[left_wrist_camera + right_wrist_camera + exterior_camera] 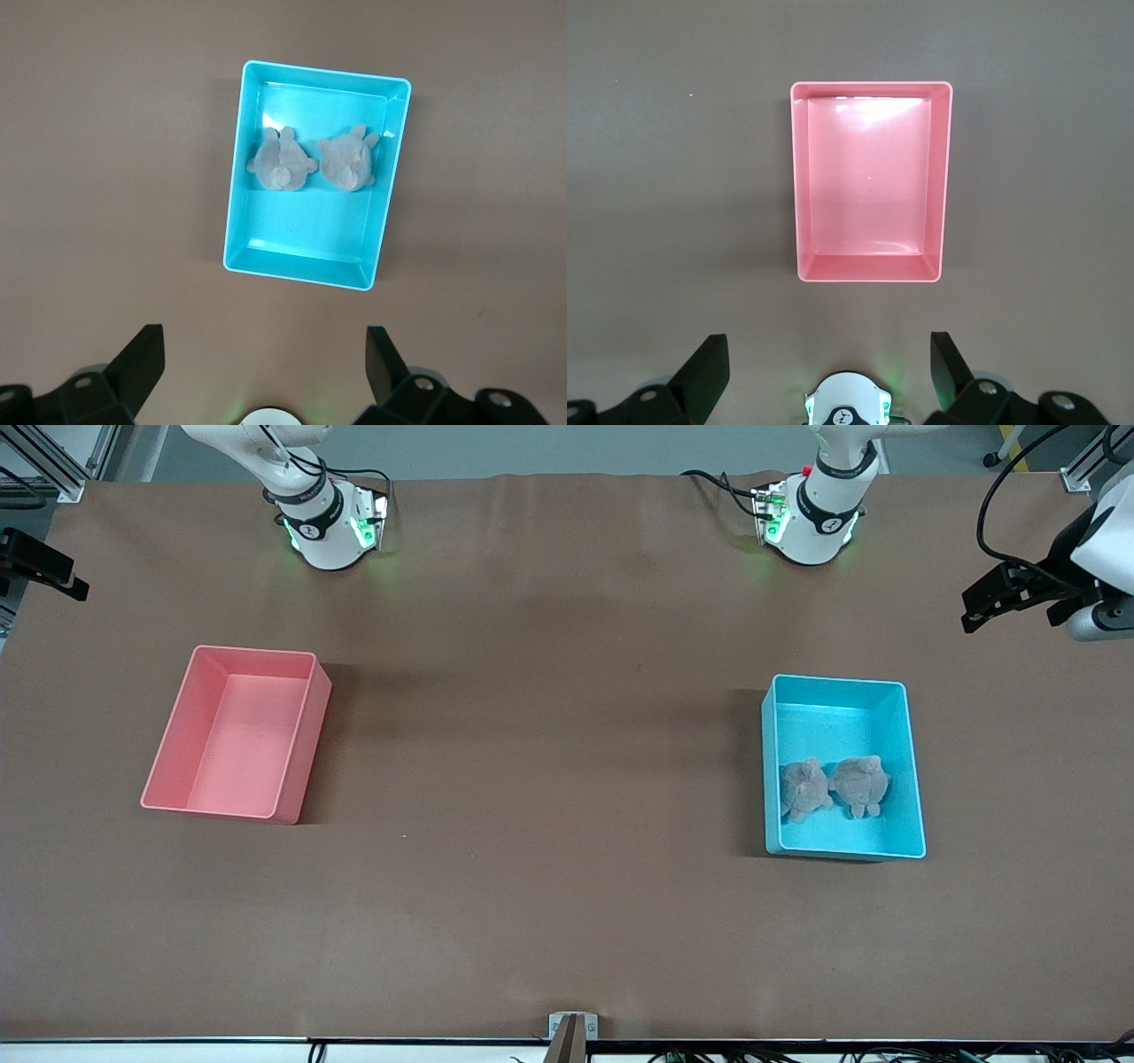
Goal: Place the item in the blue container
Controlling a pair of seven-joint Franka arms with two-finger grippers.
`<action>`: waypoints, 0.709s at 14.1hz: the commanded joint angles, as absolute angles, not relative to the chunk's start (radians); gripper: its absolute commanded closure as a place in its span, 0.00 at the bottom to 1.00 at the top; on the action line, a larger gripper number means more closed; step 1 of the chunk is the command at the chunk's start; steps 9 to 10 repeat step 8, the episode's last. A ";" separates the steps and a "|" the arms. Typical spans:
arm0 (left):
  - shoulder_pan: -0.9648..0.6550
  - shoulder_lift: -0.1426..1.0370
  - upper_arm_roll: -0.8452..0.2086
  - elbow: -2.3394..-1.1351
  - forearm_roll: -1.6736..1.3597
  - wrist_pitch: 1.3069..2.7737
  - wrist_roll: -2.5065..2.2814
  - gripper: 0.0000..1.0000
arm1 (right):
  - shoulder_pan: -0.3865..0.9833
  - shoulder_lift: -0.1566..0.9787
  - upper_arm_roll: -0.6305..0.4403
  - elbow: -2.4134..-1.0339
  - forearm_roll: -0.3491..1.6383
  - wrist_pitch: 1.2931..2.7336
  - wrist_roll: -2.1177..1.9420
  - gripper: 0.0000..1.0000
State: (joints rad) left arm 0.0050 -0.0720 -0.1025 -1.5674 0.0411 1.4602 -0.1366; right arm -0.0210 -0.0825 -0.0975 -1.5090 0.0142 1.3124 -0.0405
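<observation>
Toward the left arm's end of the table I see the blue container (843,691), a light cyan rectangular bin with straight walls and a flat bottom, standing flat on the brown table (549,735). Two small grey-brown plush toys (833,786) lie side by side inside it, in the half nearer the front camera, touching or almost touching each other.

My left wrist view shows what the front view cannot: the left gripper (266,363) hangs high over the table with the container below it, its two black fingers (142,359) spread wide and empty. There the toys' small ears and limbs are clearer, and the rest of the bin floor is bare. In the front view that gripper appears only at the picture's edge, high over the table's end past the container.

My right wrist view gives the same for the other arm: the right gripper (828,363) hangs high, released and holding nothing, with the pink bin (871,181) below it and the arm's white base at the frame edge. In the front view I can make out that gripper at the far left edge.

The pink bin sits toward the right arm's end, slightly skewed, well apart from the blue container. A wide stretch of table lies between the two bins, and both stand well in from the table's edges.
</observation>
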 commanded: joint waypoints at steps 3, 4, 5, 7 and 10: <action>0.018 -0.087 -0.104 -1.568 0.021 1.474 -0.086 0.00 | -0.038 -0.106 -0.094 -1.517 0.046 1.324 -0.066 0.00; 0.015 -0.078 -0.104 -1.548 0.023 1.474 -0.069 0.00 | -0.038 -0.106 -0.094 -1.513 0.046 1.327 -0.067 0.00; 0.012 -0.063 -0.104 -1.533 0.031 1.474 -0.071 0.00 | -0.038 -0.106 -0.092 -1.513 0.046 1.325 -0.067 0.00; 0.012 -0.058 -0.107 -1.528 0.034 1.474 -0.072 0.00 | -0.041 -0.107 -0.095 -1.513 0.046 1.324 -0.069 0.00; 0.012 -0.058 -0.107 -1.526 0.037 1.474 -0.074 0.00 | -0.041 -0.106 -0.095 -1.513 0.046 1.325 -0.071 0.00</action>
